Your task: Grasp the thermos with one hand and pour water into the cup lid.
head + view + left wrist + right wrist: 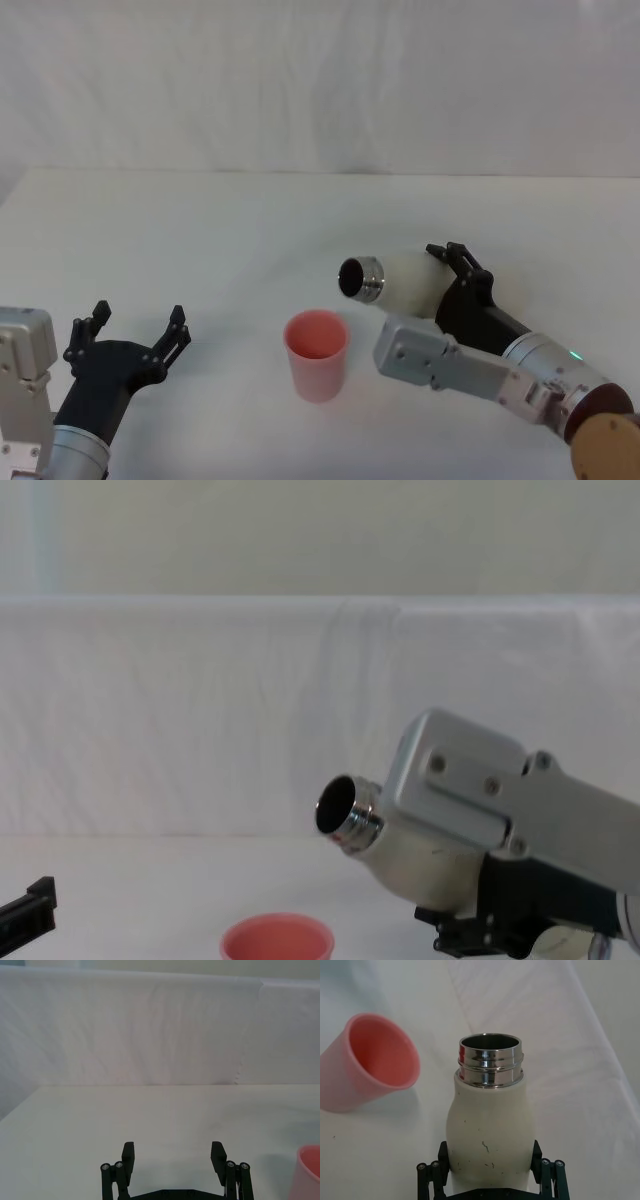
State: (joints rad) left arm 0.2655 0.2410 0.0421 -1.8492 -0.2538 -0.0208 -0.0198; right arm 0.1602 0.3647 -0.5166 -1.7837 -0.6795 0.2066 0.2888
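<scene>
My right gripper [447,268] is shut on the cream-white thermos [402,279] and holds it tilted above the table, its open steel neck [360,279] pointing left toward the cup lid. The salmon-pink cup lid [317,355] stands upright on the table, below and a little left of the neck. From the right wrist, the thermos [490,1125] sits between the fingers with the cup lid [367,1070] off to one side of its mouth. The chest view has the thermos [405,855] raised above the cup lid [277,941]. No water is seen leaving the neck. My left gripper [130,335] rests open at the near left.
A white cloth covers the table [250,230] and a white curtain hangs behind it. The cup lid's rim [311,1159] shows at the edge of the left wrist view, beside the open left gripper [173,1155].
</scene>
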